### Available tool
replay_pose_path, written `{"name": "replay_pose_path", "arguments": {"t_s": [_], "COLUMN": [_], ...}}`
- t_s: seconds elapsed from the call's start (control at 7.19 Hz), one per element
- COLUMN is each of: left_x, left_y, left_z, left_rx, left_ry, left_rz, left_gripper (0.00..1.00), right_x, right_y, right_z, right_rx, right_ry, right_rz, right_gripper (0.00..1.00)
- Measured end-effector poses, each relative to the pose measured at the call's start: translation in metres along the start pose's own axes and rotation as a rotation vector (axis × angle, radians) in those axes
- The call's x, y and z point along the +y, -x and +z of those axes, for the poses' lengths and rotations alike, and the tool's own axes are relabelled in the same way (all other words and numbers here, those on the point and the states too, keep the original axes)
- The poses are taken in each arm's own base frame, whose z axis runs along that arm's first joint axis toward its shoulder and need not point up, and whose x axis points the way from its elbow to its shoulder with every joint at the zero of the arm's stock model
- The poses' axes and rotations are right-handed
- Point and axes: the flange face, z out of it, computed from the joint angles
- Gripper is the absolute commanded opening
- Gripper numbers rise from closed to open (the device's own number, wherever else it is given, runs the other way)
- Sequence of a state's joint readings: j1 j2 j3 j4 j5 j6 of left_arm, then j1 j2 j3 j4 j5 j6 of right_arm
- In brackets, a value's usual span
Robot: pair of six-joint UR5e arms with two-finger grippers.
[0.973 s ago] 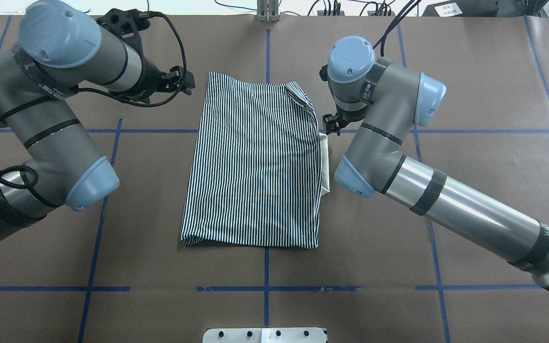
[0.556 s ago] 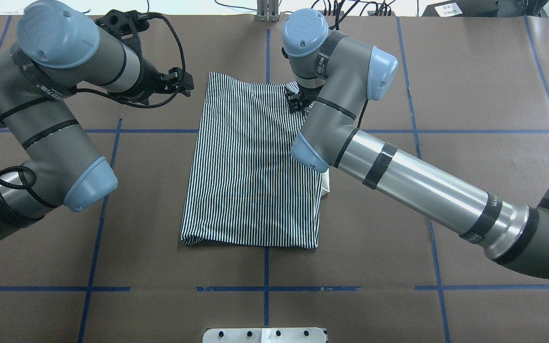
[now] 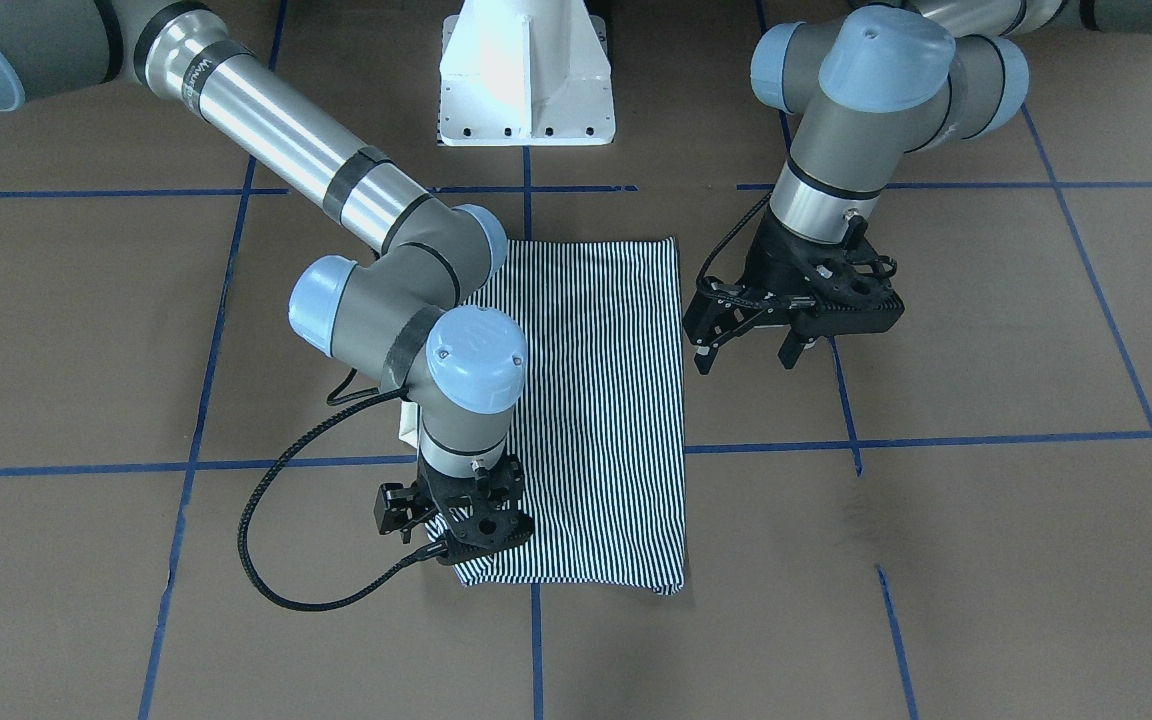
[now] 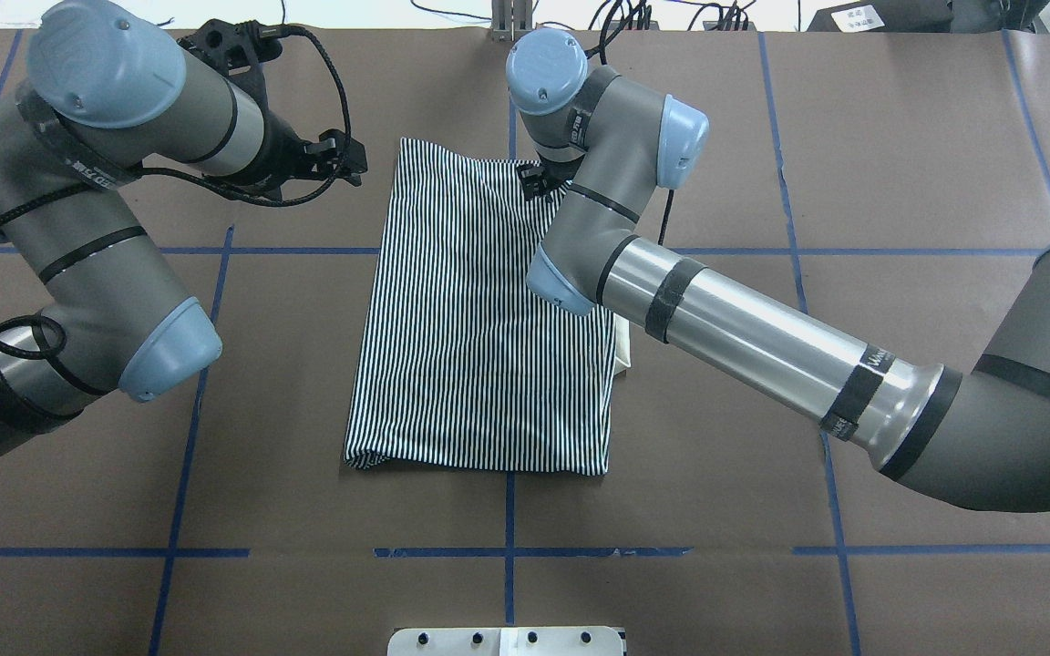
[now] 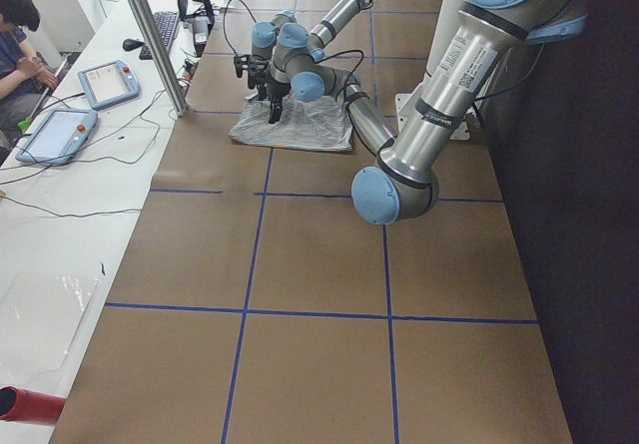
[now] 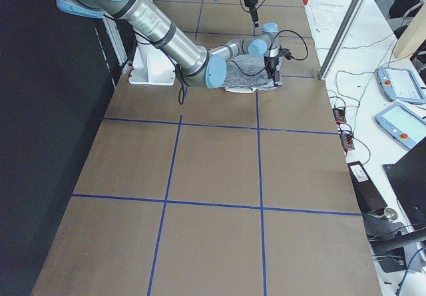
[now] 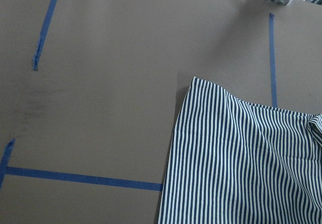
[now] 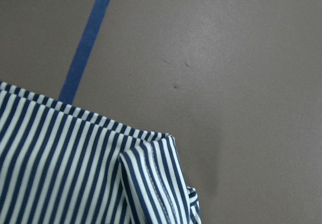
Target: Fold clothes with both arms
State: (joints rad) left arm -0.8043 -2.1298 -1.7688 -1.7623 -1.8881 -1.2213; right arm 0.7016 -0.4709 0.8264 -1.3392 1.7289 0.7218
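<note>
Right hand (image 3: 458, 532) seemingly touches shirt (image 3: 616, 400); left hand (image 3: 746, 355) open.

Brown-papered table (image 4: 899, 410), gridded with blue tape (image 4: 507, 552) — the folded striped shirt (image 4: 470, 346) lies flat on it.

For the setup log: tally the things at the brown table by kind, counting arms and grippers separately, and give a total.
Striped shirt: 1
Robot arms: 2 (left arm, right arm)
Grippers: 2 (left gripper, right gripper)
White pedestal base: 1
Total: 6
</note>
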Motion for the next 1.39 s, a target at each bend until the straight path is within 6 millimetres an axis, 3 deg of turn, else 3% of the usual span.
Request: {"name": "replay_pose_path", "arguments": {"t_s": [0.42,0.7,0.97,1.25,1.39], "left_x": [-0.002,-0.002,-0.002,-0.002,-0.002], "left_y": [0.002,0.001,0.001,-0.001,-0.002], "left_z": [0.001,0.001,0.001,0.0,-0.001], "left_rx": [-0.003,-0.003,-0.002,0.001,0.002], "left_ry": [-0.003,-0.003,-0.003,-0.003,-0.003], "left_rz": [-0.003,-0.002,-0.002,-0.002,-0.002], "left_gripper": [1.0,1.0,1.0,1.0,1.0], "right_x": [-0.004,-0.004,-0.012,-0.028,-0.035], "right_y": [0.002,-0.007,-0.039,-0.099,-0.115], "right_z": [0.007,0.014,0.022,0.026,0.019], "right_rx": [0.025,0.046,0.076,0.106,0.094], "right_ry": [-0.013,-0.015,-0.015,-0.01,-0.01], "right_rz": [-0.002,0.0,-0.009,-0.06,-0.074], "right_gripper": [1.0,1.0,1.0,1.0,1.0]}}
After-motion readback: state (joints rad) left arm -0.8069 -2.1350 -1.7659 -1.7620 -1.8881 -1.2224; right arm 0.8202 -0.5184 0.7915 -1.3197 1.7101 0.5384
